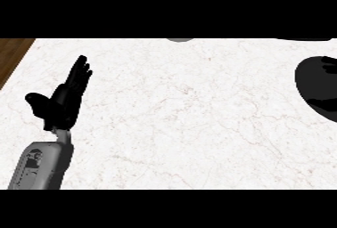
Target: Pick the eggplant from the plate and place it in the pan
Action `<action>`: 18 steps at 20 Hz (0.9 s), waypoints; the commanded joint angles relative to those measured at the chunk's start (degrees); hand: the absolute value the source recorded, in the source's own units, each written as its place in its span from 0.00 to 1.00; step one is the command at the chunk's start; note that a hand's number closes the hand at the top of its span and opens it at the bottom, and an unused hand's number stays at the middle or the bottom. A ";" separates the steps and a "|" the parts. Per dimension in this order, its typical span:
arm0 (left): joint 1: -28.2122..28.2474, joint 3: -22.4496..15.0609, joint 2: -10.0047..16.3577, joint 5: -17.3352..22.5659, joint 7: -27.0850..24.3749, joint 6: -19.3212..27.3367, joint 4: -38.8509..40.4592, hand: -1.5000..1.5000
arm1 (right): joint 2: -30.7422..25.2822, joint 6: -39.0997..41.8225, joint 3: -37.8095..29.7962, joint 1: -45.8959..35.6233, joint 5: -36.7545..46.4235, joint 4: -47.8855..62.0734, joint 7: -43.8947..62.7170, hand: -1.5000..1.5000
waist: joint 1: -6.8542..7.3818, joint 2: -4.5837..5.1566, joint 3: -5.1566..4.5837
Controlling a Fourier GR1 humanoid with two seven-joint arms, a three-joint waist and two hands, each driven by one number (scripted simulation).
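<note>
— Where is the eggplant sitting? I am looking all over the counter (184, 116) and not finding it.

— I am not finding it either. Nothing out on the open marble is showing as an eggplant. There is a dark round shape (313, 95) running off the right edge, which I am guessing is the pan. A darker lump is lying over its upper part, and I cannot tell what that is.

— And the plate?

— Possibly that grey sliver (179, 39) poking in at the far edge. It is cut off, so I am only guessing.

— What is the left hand (63, 100) doing?

— It is resting at the left side, fingers straight and pointing up, thumb out, holding nothing. Its grey forearm (39, 164) is coming in from below. The right hand is not showing anywhere.

— How are you expecting the eggplant to handle?

— Light for its bulk, I am thinking, with a smooth skin that is likely slippery. It is firm enough not to squash, but it is rounded, so it may be rolling on the plate. I am picturing fingers and thumb wrapping around the thick middle, not the tapering stem end.
</note>
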 commanded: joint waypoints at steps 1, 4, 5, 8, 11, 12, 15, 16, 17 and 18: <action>-0.22 0.41 0.53 -0.31 0.84 0.44 -0.71 0.50 | -1.12 1.95 -4.14 0.25 -3.92 1.85 -5.38 0.00 | -0.54 -0.11 0.09; 0.66 1.52 1.77 0.04 0.67 -0.12 -0.36 0.50 | -4.02 5.84 -9.41 1.04 -9.19 2.72 -8.64 0.00 | -1.93 -0.59 0.03; 0.77 2.13 1.69 1.53 1.07 -0.97 -0.49 0.50 | -3.96 7.29 -10.04 1.36 -9.89 3.34 -9.51 0.00 | -1.75 -0.59 0.00; 3.26 1.58 1.35 0.79 -0.88 -1.05 -0.37 0.50 | -7.41 15.76 -10.87 2.50 -11.00 5.55 -9.09 0.00 | -2.15 -0.85 -0.12; 3.39 2.80 2.17 0.99 -1.35 -0.95 -0.18 0.50 | -10.31 26.11 -10.93 5.82 -11.62 6.06 -13.20 0.00 | -2.88 -1.00 -0.10; 3.49 1.60 0.63 -0.06 -0.16 0.83 -1.43 0.50 | -10.94 28.35 -11.52 7.40 -12.43 6.12 -14.57 0.00 | -3.49 -1.31 -0.10; 2.29 0.85 -0.29 -0.65 2.11 2.08 -2.04 0.50 | -13.62 33.38 -11.78 9.89 -13.34 5.09 -16.26 0.00 | -4.20 -1.55 -0.09; 5.09 2.14 0.85 0.38 0.04 0.82 -2.88 0.50 | -15.26 34.98 -11.93 11.86 -13.72 4.30 -17.99 0.00 | -4.31 -1.80 -0.16; 3.67 2.36 0.83 0.48 -1.14 0.23 0.18 0.50 | -15.33 37.29 -11.69 11.09 -13.90 3.84 -17.61 0.00 | -4.83 -1.57 -0.17; 4.51 2.48 1.11 0.28 -0.89 0.42 -0.61 0.50 | -16.73 38.73 -11.54 13.20 -14.01 3.30 -18.76 0.00 | -5.18 -1.80 -0.17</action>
